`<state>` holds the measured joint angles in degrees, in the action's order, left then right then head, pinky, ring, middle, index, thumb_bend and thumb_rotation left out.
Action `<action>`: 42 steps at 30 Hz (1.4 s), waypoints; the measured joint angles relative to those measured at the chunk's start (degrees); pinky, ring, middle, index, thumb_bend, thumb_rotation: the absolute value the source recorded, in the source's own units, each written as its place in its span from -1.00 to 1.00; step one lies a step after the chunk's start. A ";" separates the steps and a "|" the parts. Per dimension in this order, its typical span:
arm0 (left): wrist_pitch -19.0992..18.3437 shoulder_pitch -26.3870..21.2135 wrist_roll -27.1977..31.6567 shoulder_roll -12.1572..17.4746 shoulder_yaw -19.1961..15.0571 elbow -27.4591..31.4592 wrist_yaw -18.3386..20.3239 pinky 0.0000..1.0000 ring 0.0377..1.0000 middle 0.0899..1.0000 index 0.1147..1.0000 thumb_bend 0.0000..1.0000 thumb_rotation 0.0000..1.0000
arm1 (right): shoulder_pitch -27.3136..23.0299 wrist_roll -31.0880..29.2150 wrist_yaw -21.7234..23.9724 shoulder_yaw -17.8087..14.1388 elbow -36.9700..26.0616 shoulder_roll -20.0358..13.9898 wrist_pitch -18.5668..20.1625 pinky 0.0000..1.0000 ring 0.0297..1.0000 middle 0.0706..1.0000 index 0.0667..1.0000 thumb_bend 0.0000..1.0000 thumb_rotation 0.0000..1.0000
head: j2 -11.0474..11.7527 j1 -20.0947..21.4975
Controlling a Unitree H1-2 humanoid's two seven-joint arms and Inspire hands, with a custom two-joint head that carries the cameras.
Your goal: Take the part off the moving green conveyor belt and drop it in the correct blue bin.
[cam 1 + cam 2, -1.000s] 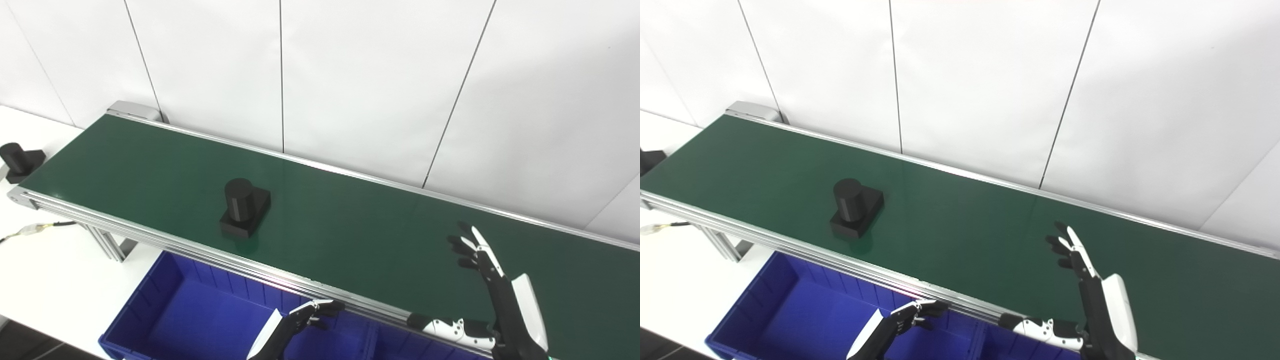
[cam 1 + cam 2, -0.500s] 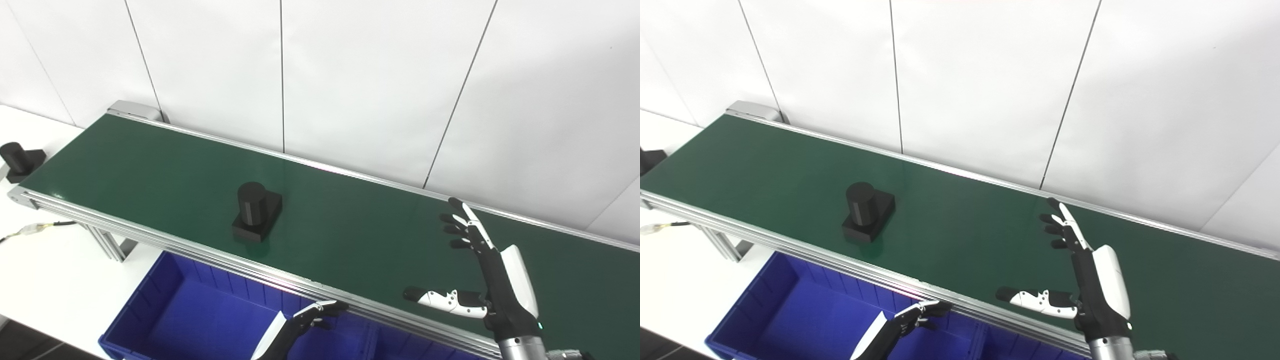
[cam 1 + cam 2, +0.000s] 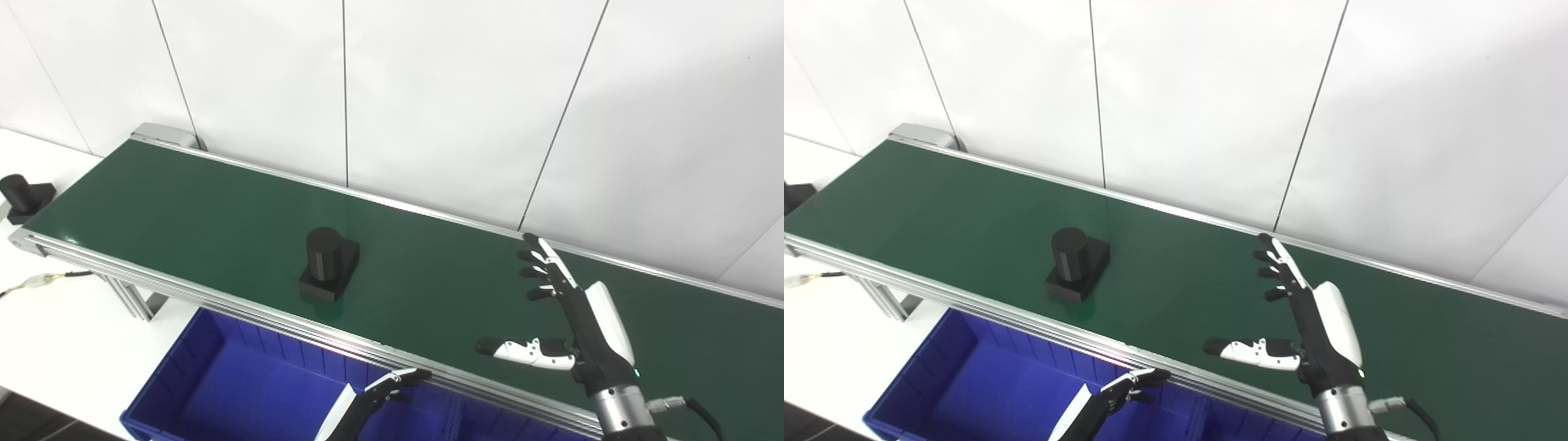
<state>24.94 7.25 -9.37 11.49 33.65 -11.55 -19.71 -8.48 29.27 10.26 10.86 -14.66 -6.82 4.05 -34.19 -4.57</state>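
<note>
Part [image 3: 327,263], black, a short upright cylinder on a square base, sits on the green conveyor belt [image 3: 184,208], toward its near edge and well left of the raised hand. Nearest of all, at the bottom of the view, the left hand [image 3: 392,387] hangs low over the blue bin [image 3: 202,361], below the belt's metal side rail [image 3: 202,293]; its fingers are extended, only slightly bent, and it holds nothing that I can see. The bin stands under the belt's near edge, with a ribbed inner wall and a divider wall at its right. A little farther in, the right hand [image 3: 566,318] is up above the belt, fingers spread and straight, thumb stuck out sideways to the left, gripping nothing. The belt is a dull, smooth green, running from near right to far left, framed in aluminium. At its far left end a white bench [image 3: 55,343] carries a second black part [image 3: 21,196] and a loose cable [image 3: 43,280]. Behind everything stands a plain white panelled wall [image 3: 453,104] with thin dark seams.
</note>
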 measured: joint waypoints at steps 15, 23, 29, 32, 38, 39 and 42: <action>0.00 -0.07 -0.29 0.10 0.64 -0.11 0.67 0.51 0.68 0.73 0.63 0.83 -0.41 | -6.25 4.77 0.60 3.93 6.31 -0.10 0.55 0.43 0.60 0.67 0.86 0.89 -0.11 | -0.26 0.53; 0.02 0.35 -3.58 0.90 -0.11 0.93 0.94 0.58 0.67 0.70 0.64 0.81 -0.45 | -9.28 6.07 1.19 6.24 9.71 0.38 1.22 0.43 0.59 0.66 0.84 0.93 -0.07 | -0.35 0.70; 0.04 1.06 -6.26 2.83 0.22 1.09 -1.72 0.63 0.68 0.70 0.63 0.80 -0.48 | -11.45 7.81 1.20 8.28 12.99 0.77 2.27 0.45 0.61 0.68 0.84 0.94 -0.02 | -0.53 1.41; 0.04 1.26 -6.94 3.59 0.90 1.13 -2.57 0.63 0.69 0.70 0.63 0.80 -0.48 | -12.66 8.13 1.20 8.98 14.57 1.35 2.48 0.46 0.62 0.69 0.83 0.94 -0.01 | -0.62 1.76; 0.04 1.44 -7.02 3.96 2.04 1.31 -3.06 0.57 0.66 0.70 0.62 0.80 -0.48 | -14.72 8.25 1.21 9.85 16.91 2.47 3.32 0.49 0.65 0.70 0.84 0.90 -0.06 | -0.88 2.11; 0.04 1.54 -6.93 3.97 2.14 1.51 -3.09 0.56 0.66 0.70 0.62 0.80 -0.48 | -15.14 8.23 1.21 10.03 17.66 2.56 3.32 0.48 0.65 0.70 0.84 0.90 -0.06 | -0.88 2.11; 0.05 1.79 -6.57 4.17 2.51 2.30 -3.17 0.57 0.67 0.71 0.64 0.77 -0.47 | -16.31 8.19 1.20 10.38 19.99 2.69 3.32 0.43 0.63 0.69 0.84 0.90 -0.03 | -0.97 2.20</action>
<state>24.98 9.03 -15.94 15.66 36.16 -9.25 -22.87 -24.79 37.46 11.45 21.24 5.34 -4.12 7.36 -35.16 -2.37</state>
